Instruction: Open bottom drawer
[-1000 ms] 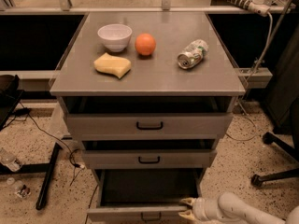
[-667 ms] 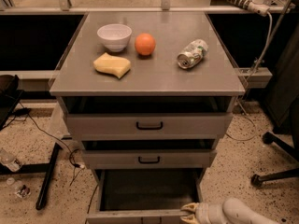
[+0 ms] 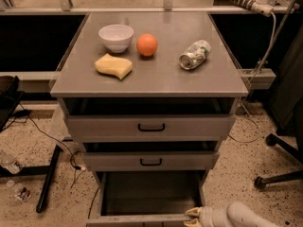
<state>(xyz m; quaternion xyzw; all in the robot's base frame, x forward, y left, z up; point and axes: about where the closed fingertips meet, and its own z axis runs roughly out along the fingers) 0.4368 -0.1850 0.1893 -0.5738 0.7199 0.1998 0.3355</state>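
Note:
The bottom drawer [image 3: 147,193] of the grey metal cabinet is pulled well out, and its dark, empty inside shows. Only the top edge of its front [image 3: 137,218] shows at the lower edge of the view; its handle is out of view. My gripper [image 3: 193,217] is at the bottom of the view, at the right end of that front edge. Its pale fingertips touch the edge. The white arm [image 3: 236,215] runs off to the lower right.
The top drawer [image 3: 150,126] and middle drawer [image 3: 150,161] each have a black handle and stand slightly out. On the cabinet top lie a white bowl [image 3: 116,36], an orange [image 3: 147,45], a yellow sponge [image 3: 113,65] and a crushed can [image 3: 194,55]. An office-chair base [image 3: 279,174] stands at right; cables and a black bar [image 3: 49,178] lie at left.
The bottom drawer has come further out towards the camera. My gripper has moved down and back with its front edge, close to the lower edge of the view.

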